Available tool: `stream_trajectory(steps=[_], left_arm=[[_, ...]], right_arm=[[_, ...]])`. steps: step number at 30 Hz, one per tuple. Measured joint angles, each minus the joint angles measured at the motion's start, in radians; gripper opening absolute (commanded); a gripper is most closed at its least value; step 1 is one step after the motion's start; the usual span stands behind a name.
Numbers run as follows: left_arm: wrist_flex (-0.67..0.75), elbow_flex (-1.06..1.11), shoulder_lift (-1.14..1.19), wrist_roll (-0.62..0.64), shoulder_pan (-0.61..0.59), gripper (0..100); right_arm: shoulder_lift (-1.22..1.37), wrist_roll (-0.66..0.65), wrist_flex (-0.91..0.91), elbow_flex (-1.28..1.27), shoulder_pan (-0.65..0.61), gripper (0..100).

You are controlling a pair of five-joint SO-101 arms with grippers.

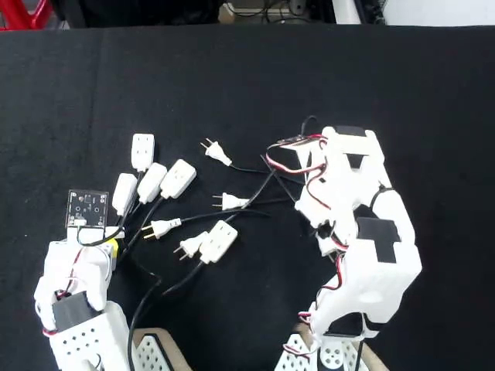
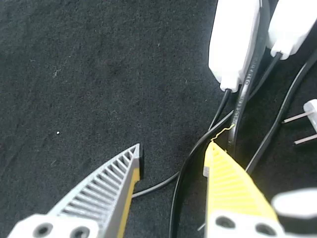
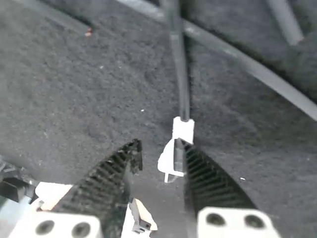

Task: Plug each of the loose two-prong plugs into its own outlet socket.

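Plug [image 3: 181,129], prongs unclear, between spread right hand [image 3: 161,148]; left hand [image 2: 175,146] spread over cables [image 2: 174,203].

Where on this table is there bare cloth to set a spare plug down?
Bare: the far strip of table beyond the sockets, and the side right of the right arm. Crowded: the middle, where plugs and cables cross.

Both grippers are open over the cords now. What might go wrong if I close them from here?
1. The left gripper straddles black cords, with no plug between its fingers. Closing would likely grab cable and drag the nearby socket.
2. In the right gripper the white plug sits against one finger, off centre. Closing may twist it or pinch it askew.
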State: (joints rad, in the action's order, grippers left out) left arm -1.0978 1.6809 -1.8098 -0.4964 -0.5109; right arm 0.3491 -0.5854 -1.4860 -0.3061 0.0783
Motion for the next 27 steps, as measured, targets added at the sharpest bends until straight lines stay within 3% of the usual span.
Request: stream_trajectory(steps=[10, 22, 27], left_arm=[[0.0, 0.0, 0.0, 0.0, 0.0, 21], [0.0, 0.0, 0.0, 0.0, 0.0, 21], [0.0, 0.0, 0.0, 0.0, 0.0, 21]], right_arm=[[0.035, -0.135, 0.025, 0.003, 0.121, 18.0], [0.048, -0.138, 0.02, 0.029, 0.121, 18.0], [0.077, -0.138, -0.084, 0.129, 0.12, 18.0]])
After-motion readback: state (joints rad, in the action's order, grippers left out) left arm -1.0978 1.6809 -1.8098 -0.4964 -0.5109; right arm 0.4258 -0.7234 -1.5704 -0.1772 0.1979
